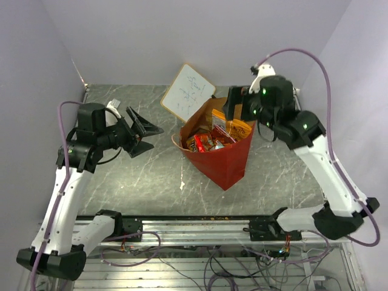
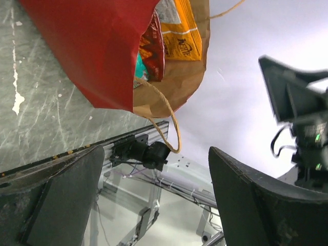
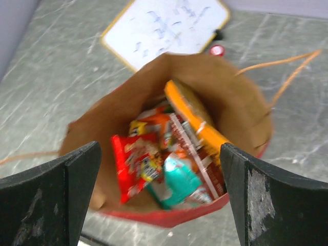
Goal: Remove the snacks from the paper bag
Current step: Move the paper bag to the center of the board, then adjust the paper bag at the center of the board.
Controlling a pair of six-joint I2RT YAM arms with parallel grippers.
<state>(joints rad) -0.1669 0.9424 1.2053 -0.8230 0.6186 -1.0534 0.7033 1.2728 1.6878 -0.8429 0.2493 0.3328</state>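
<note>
From above, the paper bag (image 1: 221,160) stands on the desk (image 1: 151,176) with the snacks (image 1: 212,140) inside. My right hand (image 1: 235,109), at its 12 o'clock, is half hidden. Left wrist: my left hand (image 2: 154,200) gapes empty, and the bag is cut off at 12. Right wrist: that hand is spread wide, holding nothing; the snacks are blurred.

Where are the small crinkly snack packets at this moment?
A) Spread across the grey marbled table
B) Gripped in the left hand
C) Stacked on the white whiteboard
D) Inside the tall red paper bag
D, since the right wrist view looks straight down on the orange, red and teal snack packets packed within the brown kraft walls of the tall red paper bag.
</note>
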